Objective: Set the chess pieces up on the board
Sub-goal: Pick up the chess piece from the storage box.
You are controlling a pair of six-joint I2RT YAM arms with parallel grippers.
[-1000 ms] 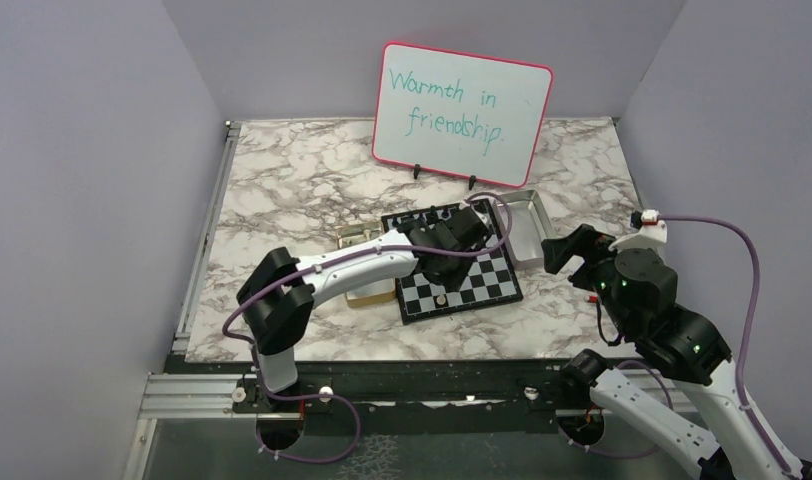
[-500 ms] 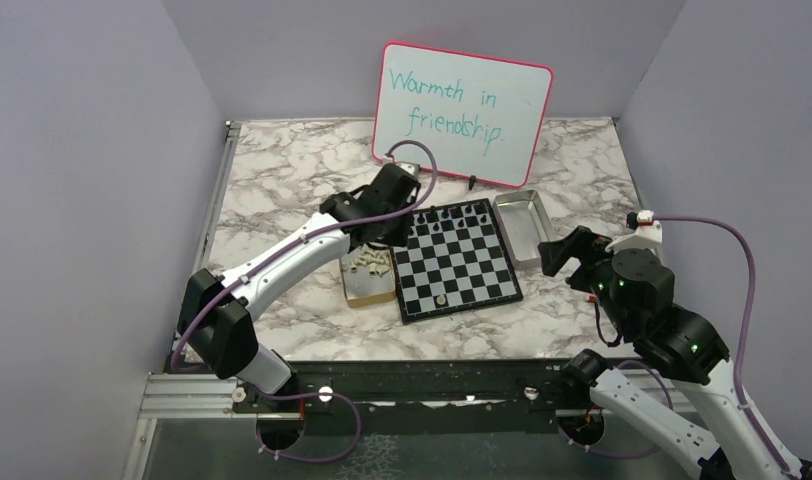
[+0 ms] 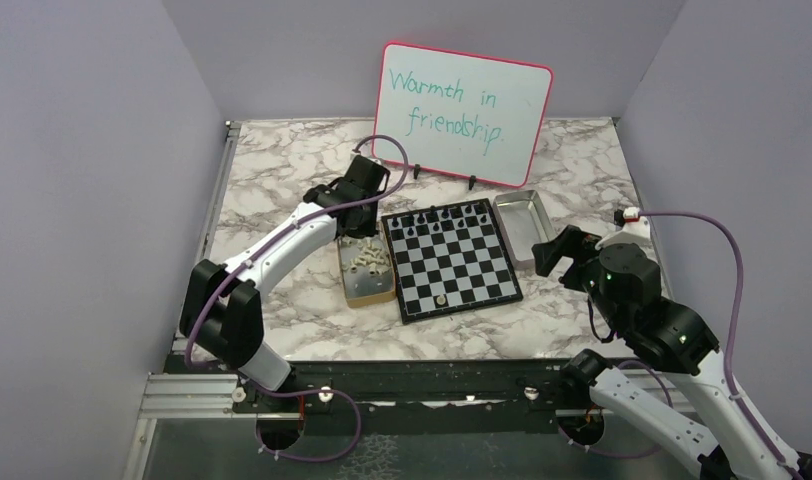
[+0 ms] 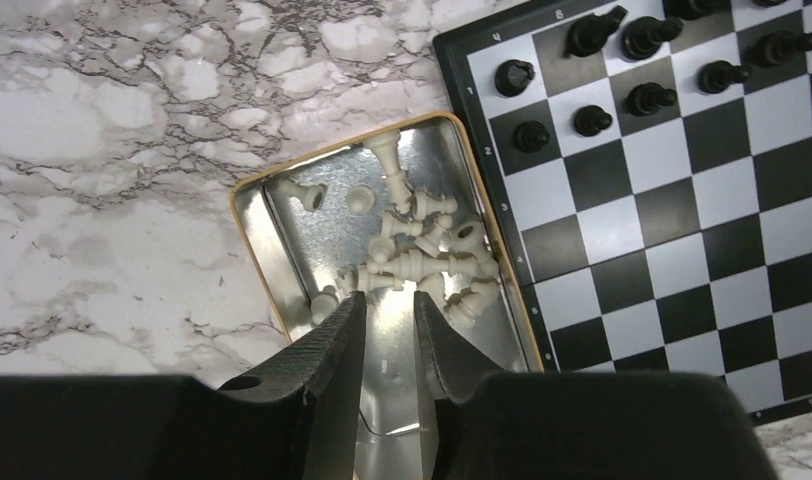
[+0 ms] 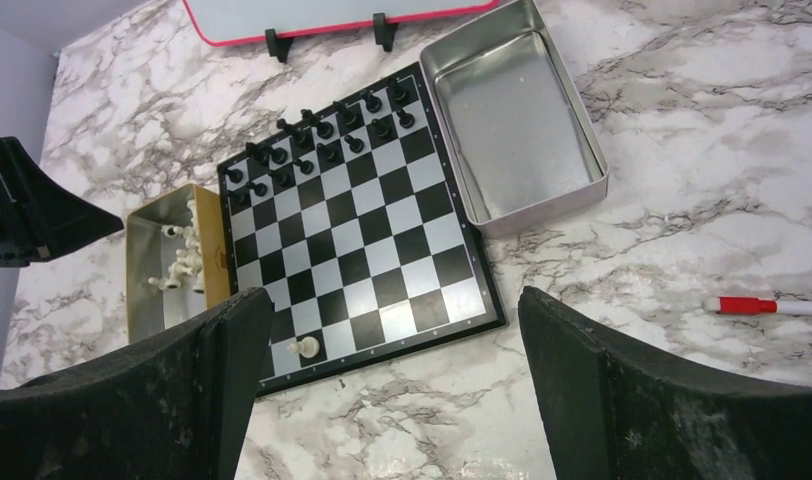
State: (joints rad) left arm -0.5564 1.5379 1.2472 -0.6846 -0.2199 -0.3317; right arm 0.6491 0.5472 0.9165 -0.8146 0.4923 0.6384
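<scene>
The board point(image 3: 452, 262) sits mid-tabletop point(image 3: 282, 170), with the black pieces point(image 5: 322, 135) along its two far rows and one cream piece point(image 5: 304, 347) alone on the near row. The other cream pieces point(image 4: 412, 260) are heaped in the tan box point(image 4: 267, 250) right against the board's left edge. The left end effector point(image 4: 387, 305) hangs over that heap, its fingers a narrow slit apart with nothing between them. The right end effector point(image 5: 387, 300) is spread wide and empty, near the silver tray point(image 3: 522, 225). There's a whiteboard point(image 3: 462, 112) behind and a red marker point(image 5: 772, 306) off to the side.
</scene>
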